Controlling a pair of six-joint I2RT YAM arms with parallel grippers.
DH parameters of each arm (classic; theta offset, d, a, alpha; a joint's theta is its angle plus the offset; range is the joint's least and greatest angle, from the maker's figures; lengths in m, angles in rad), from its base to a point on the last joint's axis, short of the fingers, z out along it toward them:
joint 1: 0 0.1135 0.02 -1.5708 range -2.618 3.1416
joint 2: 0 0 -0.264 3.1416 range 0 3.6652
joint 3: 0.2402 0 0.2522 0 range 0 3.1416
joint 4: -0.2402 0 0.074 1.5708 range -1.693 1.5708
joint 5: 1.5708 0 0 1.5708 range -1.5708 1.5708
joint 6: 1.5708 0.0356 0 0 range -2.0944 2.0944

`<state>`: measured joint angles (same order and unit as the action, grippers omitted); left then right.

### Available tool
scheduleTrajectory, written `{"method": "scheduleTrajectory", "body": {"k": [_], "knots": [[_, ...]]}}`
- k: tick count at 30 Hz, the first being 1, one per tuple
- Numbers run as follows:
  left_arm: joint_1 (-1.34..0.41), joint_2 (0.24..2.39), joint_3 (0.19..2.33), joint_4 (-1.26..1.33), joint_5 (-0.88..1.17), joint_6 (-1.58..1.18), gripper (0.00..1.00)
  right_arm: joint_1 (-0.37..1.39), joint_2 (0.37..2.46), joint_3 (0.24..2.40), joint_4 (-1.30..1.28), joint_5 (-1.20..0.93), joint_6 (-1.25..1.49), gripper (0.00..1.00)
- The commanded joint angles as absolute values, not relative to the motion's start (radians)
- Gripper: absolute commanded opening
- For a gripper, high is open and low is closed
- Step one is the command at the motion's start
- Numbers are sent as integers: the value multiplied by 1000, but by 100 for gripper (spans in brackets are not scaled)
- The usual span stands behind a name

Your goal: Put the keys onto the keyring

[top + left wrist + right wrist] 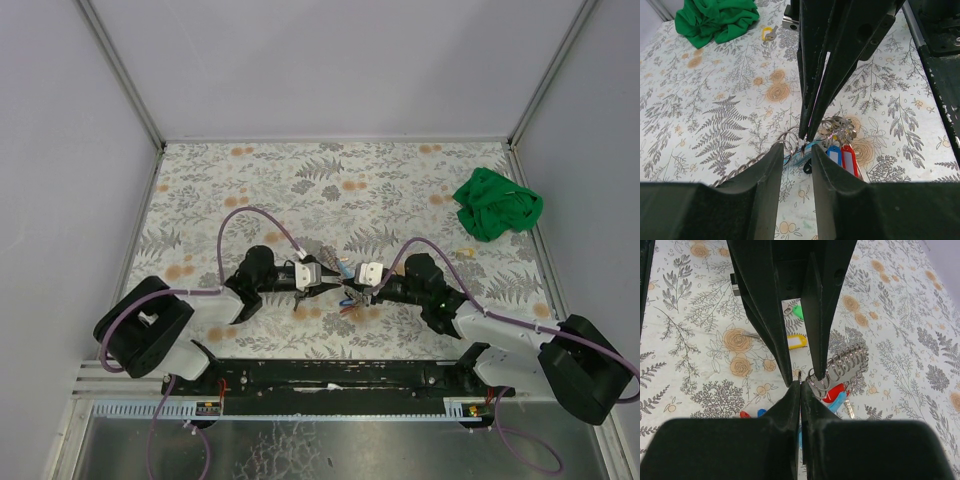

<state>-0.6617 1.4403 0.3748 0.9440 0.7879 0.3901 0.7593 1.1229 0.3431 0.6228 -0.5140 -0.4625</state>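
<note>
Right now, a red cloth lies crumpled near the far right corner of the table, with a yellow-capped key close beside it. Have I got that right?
Not quite. The cloth is green, not red; the top external view shows it plainly. The rest holds: it lies crumpled near the far right corner of the table, with the yellow-capped key close beside it.

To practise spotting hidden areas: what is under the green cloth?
Nothing beneath the green cloth shows; its folds cover the table there. A yellow-capped key lies beside it, uncovered.
</note>
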Motion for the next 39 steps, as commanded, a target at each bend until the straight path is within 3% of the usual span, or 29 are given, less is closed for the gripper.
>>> {"method": "scheduleTrajectory", "body": {"k": [1, 8, 27, 39], "knots": [[-668, 1412, 351, 987, 756, 392, 28, 767, 1090, 384, 709, -513, -450, 2], [-669, 1334, 315, 978, 730, 401, 30, 766, 1073, 379, 712, -475, -445, 2], [-684, 1379, 359, 978, 755, 379, 26, 767, 1089, 369, 753, -529, -414, 2], [-684, 1388, 371, 984, 768, 361, 19, 766, 1109, 377, 734, -569, -414, 2]]}}
